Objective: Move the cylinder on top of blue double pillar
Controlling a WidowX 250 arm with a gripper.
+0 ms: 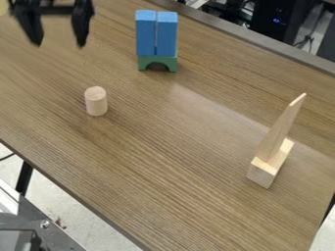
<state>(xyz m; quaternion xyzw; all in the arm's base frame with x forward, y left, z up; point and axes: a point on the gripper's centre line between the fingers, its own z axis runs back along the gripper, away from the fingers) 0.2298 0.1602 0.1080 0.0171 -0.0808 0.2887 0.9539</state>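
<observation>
Gripper (59, 45) w/ jaws apart, upper L; cyl (96, 102) upright on tbl (163, 147), blue dbl pillar (167, 35) atop green arch (157, 59).

A wood-grain table (163, 171) runs at a slant across the view, its streaked brown top catching a soft, pale sheen toward the right. A greyish border lines its far edge. Beyond that, at the upper right, stands a dark casing (265, 19) with small blue lights, and a dark cable (304, 41) runs beside it over pale floor (75, 218). The same speckled floor shows at the lower left, by a black table leg (24, 177) and a grey metal-edged unit (39, 215) in the corner
</observation>
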